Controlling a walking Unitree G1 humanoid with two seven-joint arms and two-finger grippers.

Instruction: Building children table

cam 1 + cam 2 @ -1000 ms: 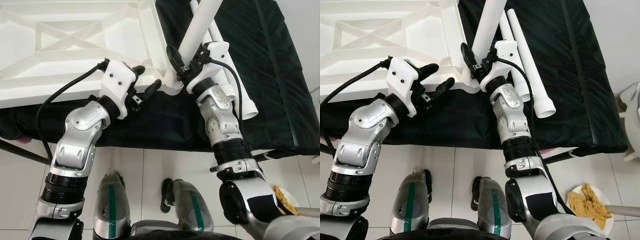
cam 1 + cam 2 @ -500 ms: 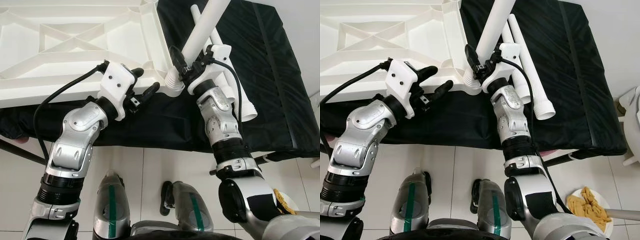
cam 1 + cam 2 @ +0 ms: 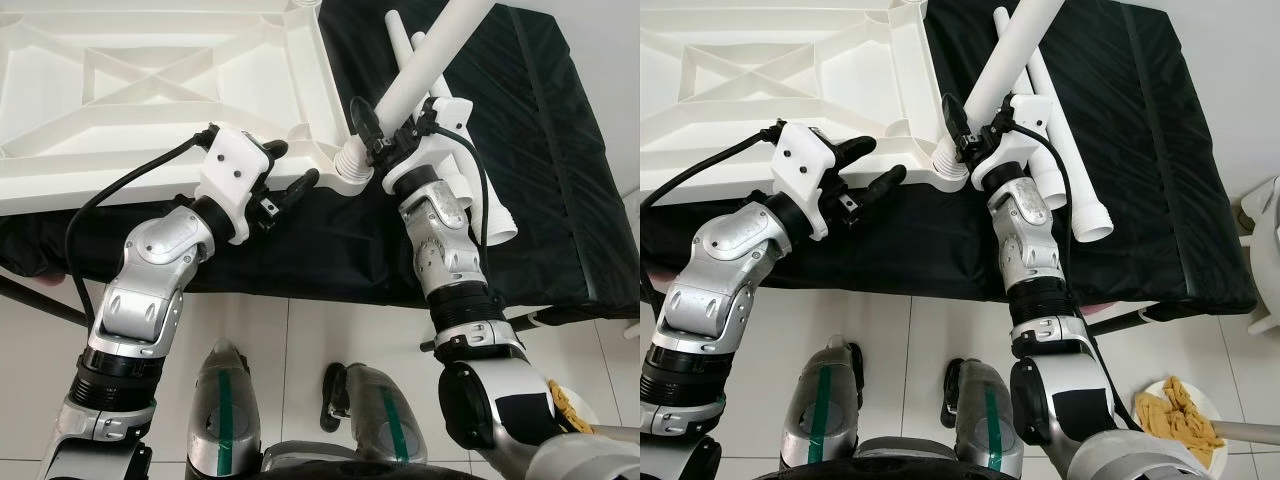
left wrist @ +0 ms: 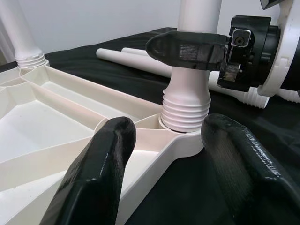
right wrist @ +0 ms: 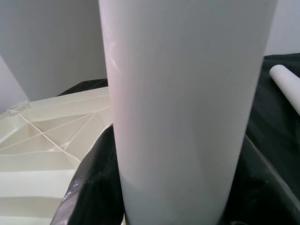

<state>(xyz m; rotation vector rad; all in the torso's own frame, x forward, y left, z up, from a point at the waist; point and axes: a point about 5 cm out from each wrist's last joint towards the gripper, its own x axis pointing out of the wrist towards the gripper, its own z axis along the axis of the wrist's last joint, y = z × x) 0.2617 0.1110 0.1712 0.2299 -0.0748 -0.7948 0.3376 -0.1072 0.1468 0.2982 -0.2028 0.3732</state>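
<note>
While the right gripper [image 3: 372, 138] has its fingers clamped round the white leg [image 3: 432, 62], that leg's threaded end sits in the corner socket [image 4: 180, 133] of the upturned children's table [image 3: 160, 90], its long axis leaning up and away. The left gripper [image 3: 285, 180], fingers spread wide, straddles that corner. Two spare legs [image 3: 1065, 170] lie on the black tabletop [image 3: 1150, 180].

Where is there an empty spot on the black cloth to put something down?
The black cloth is bare to the right of the two loose white legs, out to its far edge. It is crowded at the tabletop corner, where the right pincer holds a leg in the socket and the open left pincer hovers beside it.
</note>
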